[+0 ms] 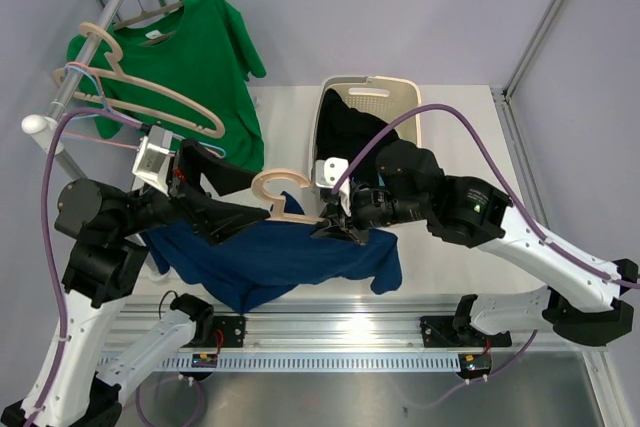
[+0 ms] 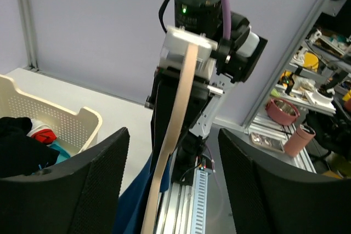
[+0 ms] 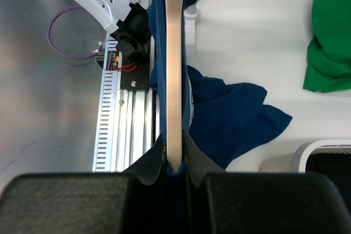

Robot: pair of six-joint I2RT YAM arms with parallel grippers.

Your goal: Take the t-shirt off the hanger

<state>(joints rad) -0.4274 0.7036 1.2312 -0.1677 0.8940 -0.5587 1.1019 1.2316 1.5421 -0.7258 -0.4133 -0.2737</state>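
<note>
Top external: the navy t-shirt (image 1: pixel 290 252) is seen draped from the wooden hanger (image 1: pixel 283 205), near the front edge of the table (image 1: pixel 455 137), between the two arms. The hanger is held above the tabletop, hook turned toward the back. The shirt's lower folds are spread on the table and reach toward the aluminium rail (image 1: pixel 340 332) to which the arms are bolted.

Right gripper (image 1: pixel 330 228): closed on the hanger's right end. In the right wrist view its fingers (image 3: pixel 148 163) are pinched narrow around the wooden arm, with blue cloth gathered at the same spot. Whether cloth is clamped as well cannot be told.

Left gripper (image 1: pixel 255 217): placed at the hanger's left side, close to the hook. In the left wrist view its fingers (image 2: pixel 93 184) are spread wide. The wooden arm passes between them with a gap on either side, and nothing is gripped.

Further out: a cream laundry basket (image 1: pixel 395 95) is set at the back of the table, with dark clothes inside. At back left a green t-shirt (image 1: pixel 205 57) is hung on a clothes rail (image 1: pixel 85 57), with bare hangers (image 1: pixel 150 97) beside it.
</note>
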